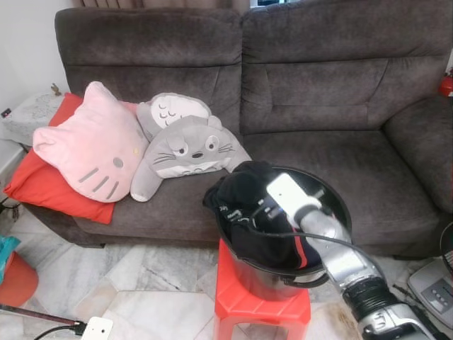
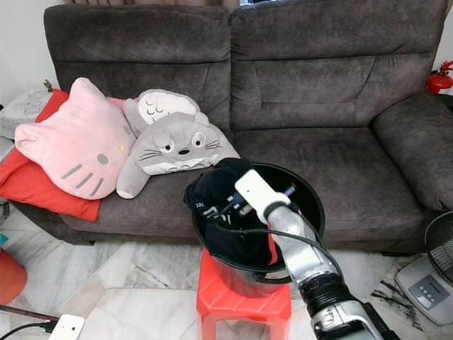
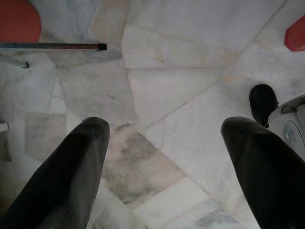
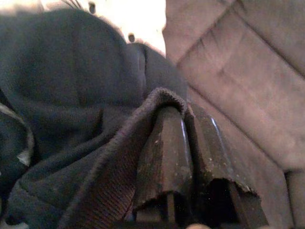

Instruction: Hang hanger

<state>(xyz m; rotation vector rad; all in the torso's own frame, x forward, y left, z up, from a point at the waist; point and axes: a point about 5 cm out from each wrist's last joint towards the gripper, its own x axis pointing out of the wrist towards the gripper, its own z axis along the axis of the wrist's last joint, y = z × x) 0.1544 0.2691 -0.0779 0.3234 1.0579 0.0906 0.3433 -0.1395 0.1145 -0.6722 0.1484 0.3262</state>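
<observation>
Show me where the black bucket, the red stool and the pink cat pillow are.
black bucket (image 1: 338,193): left eye view, on its bare far-right rim.
red stool (image 1: 244,304): left eye view, on the seat's front edge under the bucket.
pink cat pillow (image 1: 92,145): left eye view, on the middle of its face.

Black garment in black bucket, red stool, grey sofa.

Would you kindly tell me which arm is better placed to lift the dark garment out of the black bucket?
The right. Its claw is already above the black bucket on the red stool, shut on a fold of the dark garment. The left claw hangs open over the marble floor.
</observation>
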